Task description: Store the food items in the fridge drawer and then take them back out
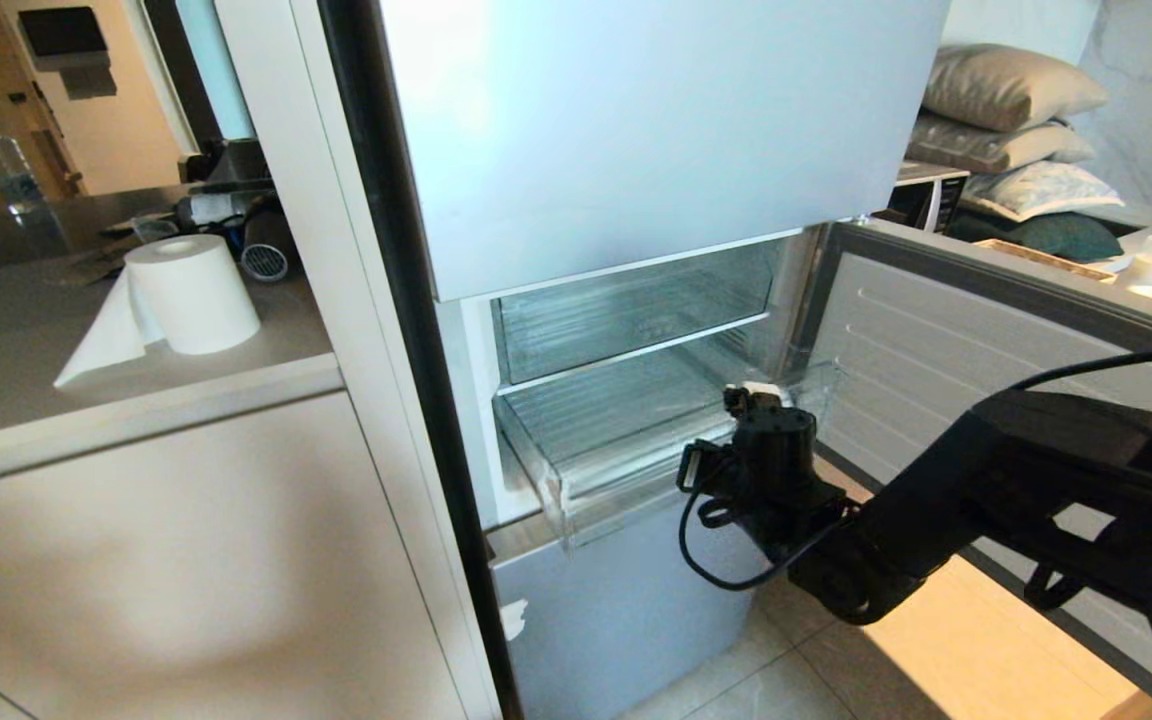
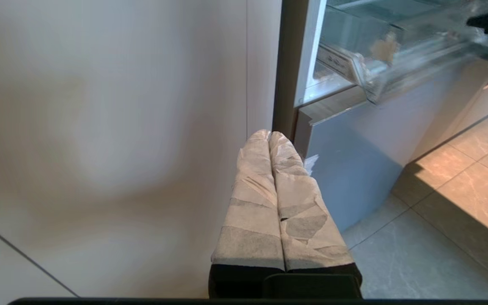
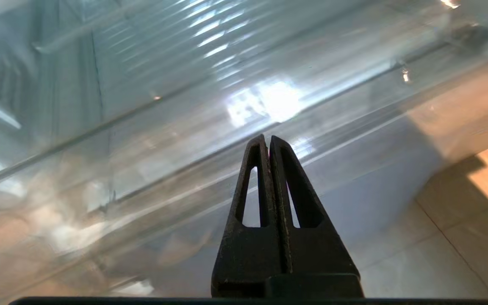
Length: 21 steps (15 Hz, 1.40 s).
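Note:
The fridge drawer (image 1: 576, 490) is the lower clear ribbed bin, pulled partway out under a similar clear bin (image 1: 636, 310). No food items show in any view, and the drawer's visible floor looks bare. My right gripper (image 1: 744, 400) is at about the middle of the drawer's front, pointing into it. In the right wrist view its black fingers (image 3: 268, 139) are shut with nothing between them, close over the clear plastic (image 3: 163, 140). My left gripper (image 2: 268, 134), with taped fingers, is shut and parked low beside the white cabinet; the drawer (image 2: 379, 80) lies ahead of it.
The fridge door (image 1: 936, 330) stands open on the right, close behind my right arm. The silvery lower fridge front (image 1: 616, 600) sits below the drawer. On the counter to the left stand a paper roll (image 1: 191, 295) and a water bottle (image 1: 6, 170). Tiled floor (image 1: 756, 680) lies below.

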Tool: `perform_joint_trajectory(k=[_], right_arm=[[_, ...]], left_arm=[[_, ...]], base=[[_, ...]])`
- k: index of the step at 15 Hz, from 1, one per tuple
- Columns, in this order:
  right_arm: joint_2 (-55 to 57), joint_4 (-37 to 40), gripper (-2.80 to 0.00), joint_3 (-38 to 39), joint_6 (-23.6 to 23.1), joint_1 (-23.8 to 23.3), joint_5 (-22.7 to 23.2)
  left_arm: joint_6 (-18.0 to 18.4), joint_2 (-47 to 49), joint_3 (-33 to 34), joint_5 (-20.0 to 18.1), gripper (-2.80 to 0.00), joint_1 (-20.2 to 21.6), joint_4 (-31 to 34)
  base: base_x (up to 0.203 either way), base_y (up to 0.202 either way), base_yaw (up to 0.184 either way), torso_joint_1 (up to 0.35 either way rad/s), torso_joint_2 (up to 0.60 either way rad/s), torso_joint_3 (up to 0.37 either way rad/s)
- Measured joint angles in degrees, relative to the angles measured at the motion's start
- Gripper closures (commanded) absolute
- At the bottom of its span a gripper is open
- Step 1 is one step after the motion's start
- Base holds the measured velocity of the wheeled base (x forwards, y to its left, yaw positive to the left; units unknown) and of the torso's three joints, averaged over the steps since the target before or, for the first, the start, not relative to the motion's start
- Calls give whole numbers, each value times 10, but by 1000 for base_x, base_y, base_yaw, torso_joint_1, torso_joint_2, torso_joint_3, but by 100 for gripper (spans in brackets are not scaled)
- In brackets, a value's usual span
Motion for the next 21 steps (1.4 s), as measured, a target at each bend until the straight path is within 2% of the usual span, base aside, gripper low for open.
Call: perform_joint_trajectory(k=[3, 7, 9, 12, 14, 15, 16, 18, 21], right_arm=[[-56, -7, 0, 68, 16, 23, -24], [-225, 25, 0, 216, 24, 56, -14], [-340, 78, 0, 272, 24, 67, 0], [-550, 211, 0, 340, 24, 74, 11], [-694, 308, 0, 379, 23, 50, 18], [-753, 343, 0, 392, 23, 14, 23], [-806, 372, 0, 402, 23, -45, 34], [-874, 396, 0, 408, 25, -199, 64], [-914, 373, 0, 395, 45, -453, 123]], left_arm=[[0, 0, 0, 0, 0, 0, 0], [0, 0, 0, 0, 0, 0, 0], [0, 0, 0, 0, 0, 0, 0], [0, 0, 0, 0, 0, 0, 0], [0, 0, 0, 0, 0, 0, 0], [0, 0, 0, 0, 0, 0, 0], [0, 0, 0, 0, 0, 0, 0], [0, 0, 0, 0, 0, 0, 0], [0, 0, 0, 0, 0, 0, 0]], base=[[0, 0, 0, 0, 0, 0], [0, 0, 0, 0, 0, 0], [0, 0, 0, 0, 0, 0], [0, 0, 0, 0, 0, 0], [0, 0, 0, 0, 0, 0], [0, 0, 0, 0, 0, 0], [0, 0, 0, 0, 0, 0], [0, 0, 0, 0, 0, 0], [0, 0, 0, 0, 0, 0]])
